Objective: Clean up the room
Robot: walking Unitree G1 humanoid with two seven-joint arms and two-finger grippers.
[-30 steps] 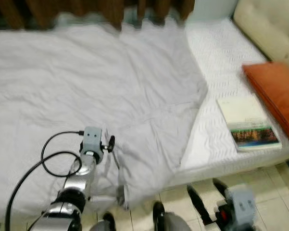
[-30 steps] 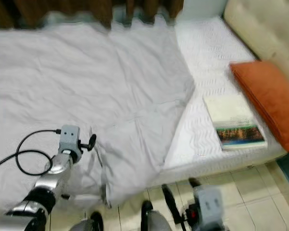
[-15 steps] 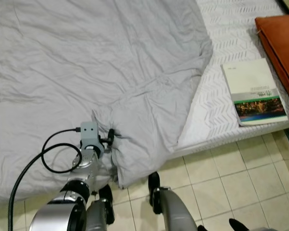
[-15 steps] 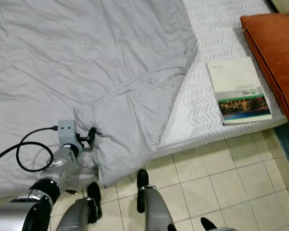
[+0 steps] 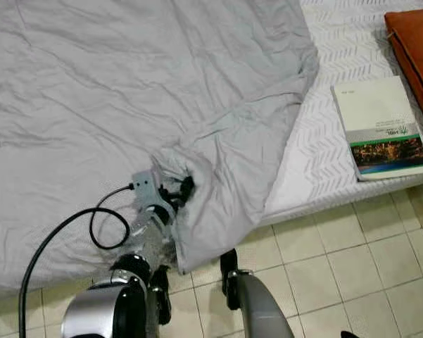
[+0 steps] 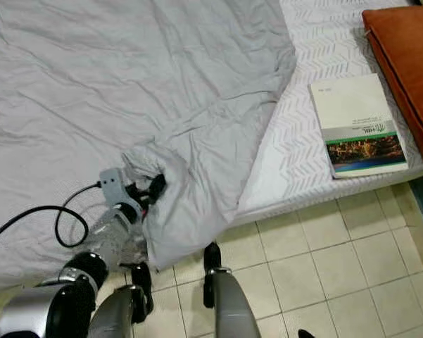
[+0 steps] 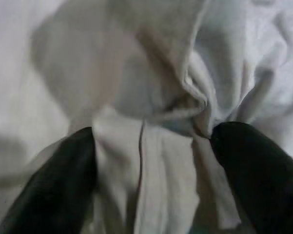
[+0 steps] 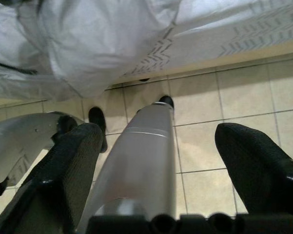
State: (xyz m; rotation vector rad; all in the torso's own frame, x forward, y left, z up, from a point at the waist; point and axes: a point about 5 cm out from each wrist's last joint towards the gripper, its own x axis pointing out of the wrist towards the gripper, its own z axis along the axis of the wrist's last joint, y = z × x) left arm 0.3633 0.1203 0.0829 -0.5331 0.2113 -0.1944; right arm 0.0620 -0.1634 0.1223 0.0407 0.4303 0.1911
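My wide, wrinkled pale grey duvet (image 5: 127, 91) covers most of the white chevron-quilted mattress (image 5: 338, 42); its loose corner hangs over the mattress edge towards the cream tiled floor (image 5: 338, 282). My left claw (image 5: 177, 193) is open around that corner's bunched fold. My right claw (image 8: 156, 161) hangs wide open, empty, over the floor. A green-banded white book (image 5: 381, 127) lies on the mattress, well right of the corner.
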